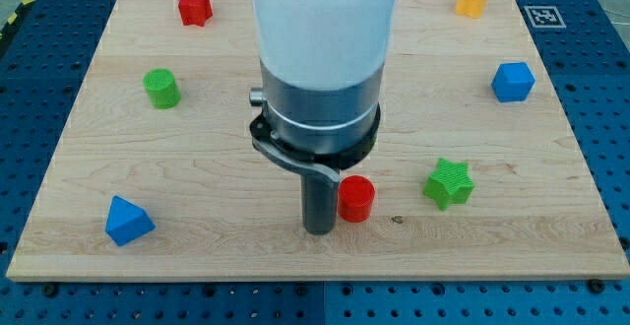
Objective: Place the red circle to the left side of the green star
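The red circle [356, 198] is a short red cylinder at the lower middle of the wooden board [217, 217]. The green star [449, 183] lies to its right, a gap of bare wood between them. My tip [319, 230] is at the end of the dark rod, right against the red circle's left side, touching or nearly so. The arm's white and grey body hides the board's middle above the rod.
A red star [195, 8] is at top left, a green cylinder [161, 89] at left, a blue triangular block [128, 221] at bottom left. An orange block [472, 1] is at top right, a blue cube [512, 82] at right.
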Tool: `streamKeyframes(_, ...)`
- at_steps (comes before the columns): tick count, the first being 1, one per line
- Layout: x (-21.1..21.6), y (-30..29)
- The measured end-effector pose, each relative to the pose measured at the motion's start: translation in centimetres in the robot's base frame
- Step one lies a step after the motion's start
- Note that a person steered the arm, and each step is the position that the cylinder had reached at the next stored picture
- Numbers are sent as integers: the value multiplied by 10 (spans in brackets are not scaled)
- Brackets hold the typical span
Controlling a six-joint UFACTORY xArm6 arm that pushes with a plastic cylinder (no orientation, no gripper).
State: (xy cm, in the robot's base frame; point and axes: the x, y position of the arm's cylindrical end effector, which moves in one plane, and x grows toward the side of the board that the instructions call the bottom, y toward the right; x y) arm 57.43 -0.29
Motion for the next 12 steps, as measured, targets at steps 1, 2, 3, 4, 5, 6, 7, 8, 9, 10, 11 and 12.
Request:
streamKeyframes(1, -1, 23)
streamKeyframes(2, 11, 26)
streamKeyframes(3, 3, 35)
streamKeyframes(4, -7, 38)
streamKeyframes(5, -7, 37)
streamKeyframes(6, -25, 25)
streamKeyframes(7, -33, 34)
streamKeyframes(8, -14, 34)
streamKeyframes(9, -29, 34)
streamKeyframes(10, -32, 34)
streamKeyframes(11, -32, 44)
streamKeyframes(12, -32, 51)
